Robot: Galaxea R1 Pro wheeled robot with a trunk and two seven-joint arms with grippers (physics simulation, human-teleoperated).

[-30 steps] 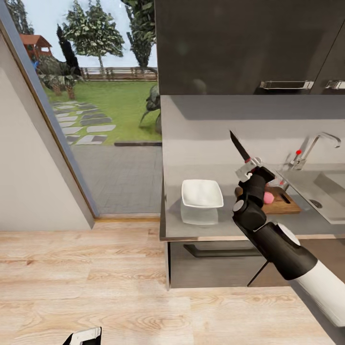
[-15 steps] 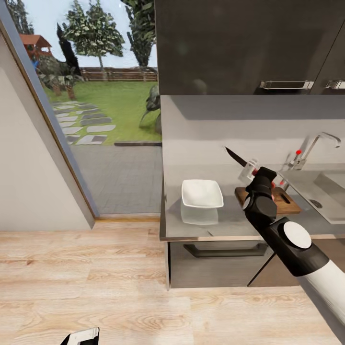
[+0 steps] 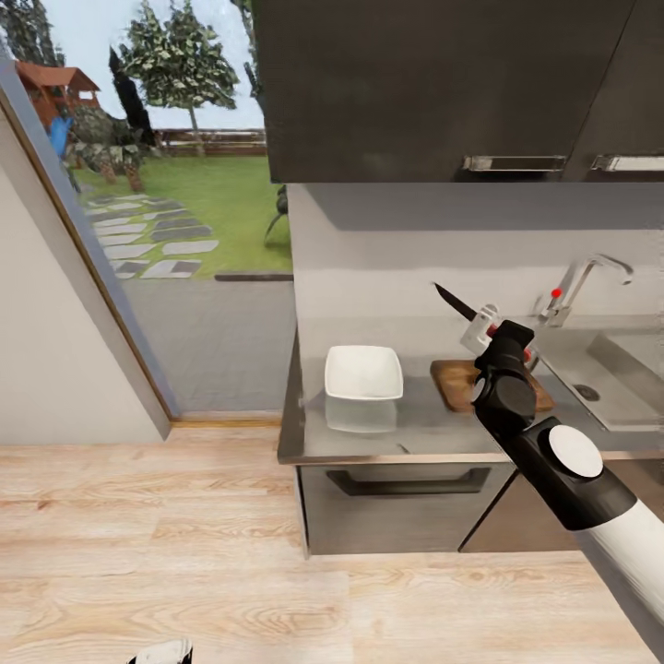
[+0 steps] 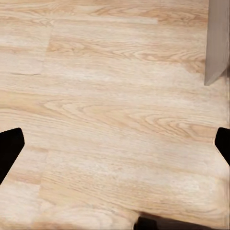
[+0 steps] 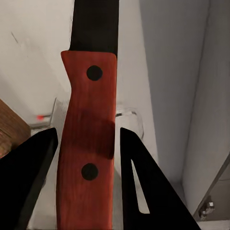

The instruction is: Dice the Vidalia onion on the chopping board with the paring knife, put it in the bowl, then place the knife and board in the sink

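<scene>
Knife [image 3: 457,304] aloft in your right tool [image 3: 486,328], its red-orange handle [image 5: 86,143] clamped between the two dark fingers and the dark narrow blade slanting up and away from the worktop [image 3: 406,429]. A second ago the blade stood steeper and the pinkish onion showed on the board just beneath the tool; now the blade lies flatter, your forearm covers that spot, and the onion cannot be made out. The whole kitchen has slid sideways, which is the camera shifting, not the things. You appear poised to bring the edge down for the dicing, which looks not yet begun. The brown wooden chopping board [image 3: 455,383] with its raised rim lies right under the tool; the white square bowl [image 3: 363,373] sits off the blade-tip side, apart from the board; the grey steel sink [image 3: 604,383] and curved chrome tap [image 3: 581,277] lie beyond the handle end. Your left tool [image 3: 161,653] hangs low over the pale plank floor [image 4: 115,120], fingers spread and empty.
</scene>
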